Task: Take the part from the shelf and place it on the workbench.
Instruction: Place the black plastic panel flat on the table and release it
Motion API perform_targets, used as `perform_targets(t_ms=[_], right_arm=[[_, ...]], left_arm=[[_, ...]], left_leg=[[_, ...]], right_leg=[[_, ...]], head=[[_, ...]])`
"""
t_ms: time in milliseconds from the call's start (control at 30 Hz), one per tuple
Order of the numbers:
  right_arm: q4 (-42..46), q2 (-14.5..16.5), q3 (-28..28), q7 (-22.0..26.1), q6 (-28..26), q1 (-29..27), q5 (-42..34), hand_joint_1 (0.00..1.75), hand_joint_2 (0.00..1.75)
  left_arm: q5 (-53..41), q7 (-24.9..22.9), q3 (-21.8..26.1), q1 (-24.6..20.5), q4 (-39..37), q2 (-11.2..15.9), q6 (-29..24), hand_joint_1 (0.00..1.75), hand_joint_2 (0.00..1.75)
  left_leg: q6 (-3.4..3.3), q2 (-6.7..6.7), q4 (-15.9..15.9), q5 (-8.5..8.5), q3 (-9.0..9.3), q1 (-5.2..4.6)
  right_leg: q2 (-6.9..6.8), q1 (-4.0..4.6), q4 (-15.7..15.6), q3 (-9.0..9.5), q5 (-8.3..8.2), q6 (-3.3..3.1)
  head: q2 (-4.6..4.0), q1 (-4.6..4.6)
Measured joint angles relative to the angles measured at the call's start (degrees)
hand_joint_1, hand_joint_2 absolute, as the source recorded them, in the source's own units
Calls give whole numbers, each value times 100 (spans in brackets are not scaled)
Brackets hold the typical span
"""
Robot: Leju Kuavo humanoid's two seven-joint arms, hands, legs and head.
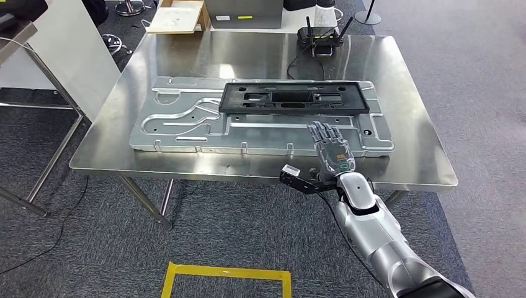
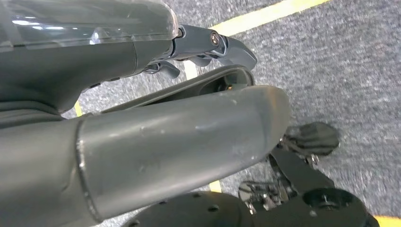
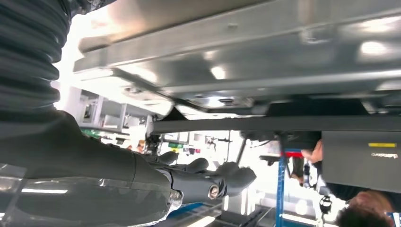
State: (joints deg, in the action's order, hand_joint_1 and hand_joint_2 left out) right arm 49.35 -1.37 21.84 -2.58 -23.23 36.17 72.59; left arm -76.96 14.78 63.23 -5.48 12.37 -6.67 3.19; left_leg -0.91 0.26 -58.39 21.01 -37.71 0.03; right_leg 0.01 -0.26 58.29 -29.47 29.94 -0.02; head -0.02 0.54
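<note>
Both hands hold nothing: right hand (image 1: pixel 332 149) fingers spread flat above the part (image 1: pixel 186 118); left hand (image 2: pixel 142 142) fingers loosely apart.

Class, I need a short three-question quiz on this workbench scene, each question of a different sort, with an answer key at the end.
1. True or false: the black rectangular plastic frame lies on top of the large grey stamped sheet-metal panel.
2. Multiple choice: the robot's right hand is over A) the floor, B) the near edge of the metal panel, C) the black router-like box with two antennas.
3. Fill in: the yellow tape rectangle is marked on the ____.

Key: 1 true. 2 B; the fingers look spread and hold nothing. 3 floor, the grey carpet in front of the shiny steel workbench.
</note>
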Motion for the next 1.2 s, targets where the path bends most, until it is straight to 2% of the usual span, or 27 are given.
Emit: perform_targets(t_ms=[33, 67, 133, 167, 200, 233, 267, 300, 333, 400, 433, 467, 500, 533, 567, 600, 633, 667, 700, 733, 800, 900, 967, 1033, 1067, 1100, 1200], right_arm=[[-1, 5, 0, 15, -34, -24, -14, 0, 175], [-1, 14, 0, 32, -73, -55, -28, 0, 175], [3, 39, 0, 57, -156, -136, -48, 0, 175], [4, 50, 0, 67, -186, -188, -55, 0, 175], [5, 57, 0, 70, -207, -245, -60, 0, 175], [5, 58, 0, 72, -216, -298, -65, 0, 175], [7, 58, 0, 73, -221, -343, -69, 0, 175], [12, 59, 0, 74, -228, -380, -75, 0, 175], [24, 60, 0, 74, -243, -413, -82, 0, 175], [77, 62, -2, 79, -302, -497, -99, 0, 175], [108, 64, -3, 84, -348, -555, -108, 0, 175], [138, 67, -5, 91, -398, -628, -116, 0, 175], [163, 69, -8, 98, -447, -713, -126, 0, 175], [181, 70, -18, 105, -491, -807, -146, 0, 175], [199, 72, -35, 113, -533, -906, -170, 0, 175], [218, 72, -59, 123, -573, -1007, -198, 0, 175], [233, 72, -87, 134, -615, -1105, -224, 0, 175], [245, 73, -113, 145, -655, -1200, -245, 0, 175], [254, 73, -137, 157, -689, -1294, -264, 0, 175], [255, 73, -161, 167, -719, -1380, -282, 0, 175], [254, 73, -192, 180, -753, -1489, -302, 0, 175], [255, 73, -202, 182, -763, -1518, -305, 0, 175], [262, 95, -322, 240, -868, -1677, -339, 0, 175], [256, 135, -493, 329, -996, -1904, -396, 0, 175], [240, 153, -546, 367, -1023, -1975, -423, 0, 175], [219, 172, -604, 406, -1049, -2046, -456, 0, 175], [121, 227, -813, 549, -1175, -2277, -589, 0, 175]], left_arm=[[6, 1, 2, 4, 0, 2, 2, 0, 0], [13, 1, 3, 12, 0, 3, 2, 0, 0], [23, 1, 5, 24, 0, 5, 5, 0, 0], [27, 1, 5, 27, 0, 4, 7, 0, 0], [31, 1, 5, 26, 0, 4, 8, 0, 0], [34, 2, 5, 24, 0, 4, 9, 0, 0], [40, 2, 5, 23, 0, 5, 8, 0, 0], [46, 2, 7, 23, 0, 5, 7, 0, 0], [54, 2, 9, 21, 0, 8, 4, 0, 0], [67, 1, 15, 10, 0, 17, -4, 0, 0], [71, 2, 19, 6, 0, 21, -8, 0, 0], [74, 2, 24, 3, 0, 24, -13, 0, 0], [76, 2, 29, 5, 0, 23, -16, 0, 0], [78, 3, 34, 8, -1, 20, -17, 0, 0], [81, 3, 39, 9, -2, 17, -17, 0, 0], [85, 3, 43, 13, -3, 14, -17, 0, 0], [89, 4, 47, 15, -4, 11, -17, 0, 0], [93, 4, 51, 18, -4, 11, -17, 0, 0], [98, 4, 57, 20, -4, 11, -19, 0, 0], [101, 4, 66, 21, -4, 11, -21, 0, 0], [107, 4, 81, 23, -4, 11, -24, 0, 0], [108, 4, 87, 23, -4, 11, -24, 0, 0], [124, 7, 116, 22, -4, 2, -29, 0, 0], [147, 8, 150, 28, -4, -4, -39, 0, 0], [156, 8, 159, 34, -4, -1, -46, 0, 0], [166, 6, 168, 44, -4, 1, -54, 0, 0], [186, 2, 186, 62, -4, -2, -76, 0, 0]], left_leg=[[32, -8, -13, 13, -21, 6], [62, -15, -91, 126, -65, 12], [117, -23, -568, 643, -222, 39], [142, -23, -935, 931, -313, 50], [163, -22, -1287, 1117, -375, 58], [176, -22, -1533, 1165, -379, 63], [179, -22, -1607, 1088, -296, 64], [169, -23, -1482, 939, -118, 63], [147, -25, -1185, 806, 152, 62], [83, -31, -365, 812, 769, 39], [51, -34, -65, 877, 961, 23], [14, -35, 109, 929, 1053, 3], [-27, -35, 172, 908, 1045, -4], [-71, -20, 189, 848, 1008, 1], [-125, -7, 211, 779, 969, 12], [-177, 8, 236, 700, 915, 26], [-216, 22, 244, 621, 842, 34], [-243, 21, 241, 547, 752, 29], [-252, 23, 230, 473, 651, 23], [-248, 23, 213, 402, 543, 16], [-238, 23, 183, 314, 399, 9], [-233, 23, 172, 292, 356, 8], [-151, 29, 83, 142, 166, 0], [-38, 27, 5, -33, -25, 0], [-7, 20, -23, 20, -52, 9], [24, 12, -132, 189, -100, 17], [102, 5, -1021, 1073, -310, 53]], right_leg=[[-13, -11, -21, -31, -52, -42], [-27, -26, -35, -80, -118, -96], [-50, -48, -59, -213, -267, -171], [-51, -46, -56, -299, -336, -186], [-53, -42, -49, -385, -401, -182], [-58, -39, -38, -475, -464, -176], [-63, -38, -21, -571, -526, -165], [-65, -39, -1, -665, -585, -152], [-65, -39, 19, -748, -641, -136], [-64, -28, 50, -860, -740, -85], [-68, -24, 47, -879, -790, -53], [-74, -23, 30, -883, -846, -15], [-79, -23, 4, -879, -905, 26], [-74, -31, -6, -882, -923, 62], [-61, -37, 31, -906, -842, 95], [-46, -41, 163, -952, -636, 120], [-33, -51, 409, -1019, -328, 137], [-26, -52, 745, -1096, 4, 154], [-25, -54, 1119, -1160, 250, 167], [-24, -54, 1427, -1184, 348, 176], [-24, -54, 1719, -1162, 303, 183], [-24, -53, 1728, -1121, 227, 182], [-25, -18, 805, -428, 187, 106], [-40, 7, -126, 221, 109, -10], [-54, -3, -138, 177, 47, -53], [-68, -17, -152, 117, -26, -100], [-85, -23, -152, -144, -254, -165]], head=[[0, 0], [0, -1], [1, -2], [1, -2], [1, -2], [1, -1], [1, -2], [1, -2], [1, -2], [0, -1], [0, 0], [0, 0], [0, 1], [0, -1], [0, 1], [0, 3], [0, 5], [0, 7], [0, 8], [0, 9], [1, 8], [2, 8], [1, 7], [0, 7], [1, 7], [1, 7], [0, 4]])
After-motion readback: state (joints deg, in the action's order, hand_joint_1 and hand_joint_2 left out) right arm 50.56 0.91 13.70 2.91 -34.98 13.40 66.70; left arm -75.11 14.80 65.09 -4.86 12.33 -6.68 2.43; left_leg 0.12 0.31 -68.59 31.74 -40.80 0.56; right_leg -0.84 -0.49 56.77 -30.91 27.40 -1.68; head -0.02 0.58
